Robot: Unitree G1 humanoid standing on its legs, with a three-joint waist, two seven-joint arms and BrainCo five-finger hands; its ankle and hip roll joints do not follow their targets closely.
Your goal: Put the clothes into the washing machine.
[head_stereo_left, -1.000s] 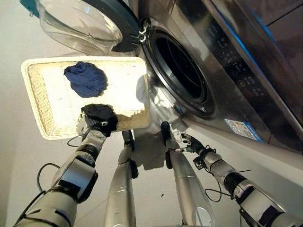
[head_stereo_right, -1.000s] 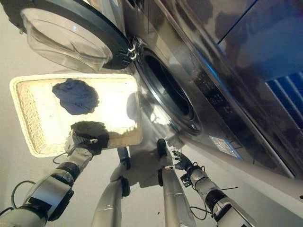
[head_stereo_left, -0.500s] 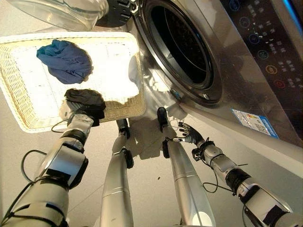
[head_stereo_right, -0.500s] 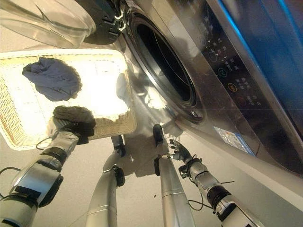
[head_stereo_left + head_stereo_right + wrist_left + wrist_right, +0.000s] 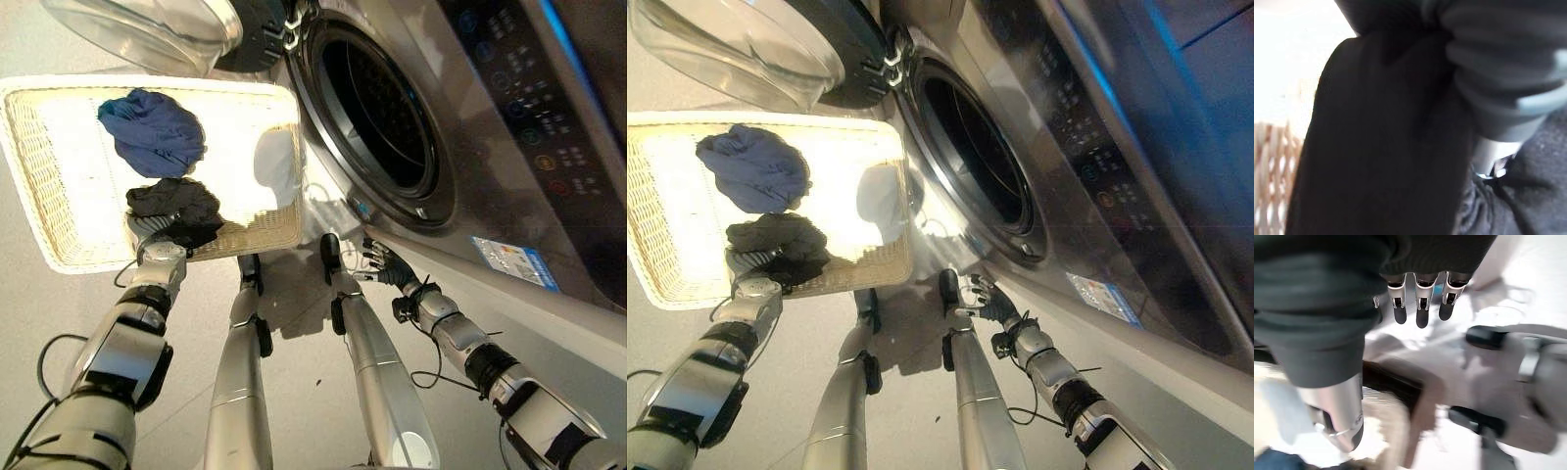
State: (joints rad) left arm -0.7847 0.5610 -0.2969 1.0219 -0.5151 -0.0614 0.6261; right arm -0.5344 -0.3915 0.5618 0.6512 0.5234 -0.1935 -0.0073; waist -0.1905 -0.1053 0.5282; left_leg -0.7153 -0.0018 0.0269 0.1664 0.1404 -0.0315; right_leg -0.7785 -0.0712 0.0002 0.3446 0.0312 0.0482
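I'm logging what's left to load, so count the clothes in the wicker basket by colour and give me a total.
Blue garment: 1
Black garment: 1, under the left hand
Total: 2, both in the wicker basket; the washing machine stands with its door open.

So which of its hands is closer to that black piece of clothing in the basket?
The left hand: it is at the black garment in the wicker basket. The right hand is off by the washing machine, empty.
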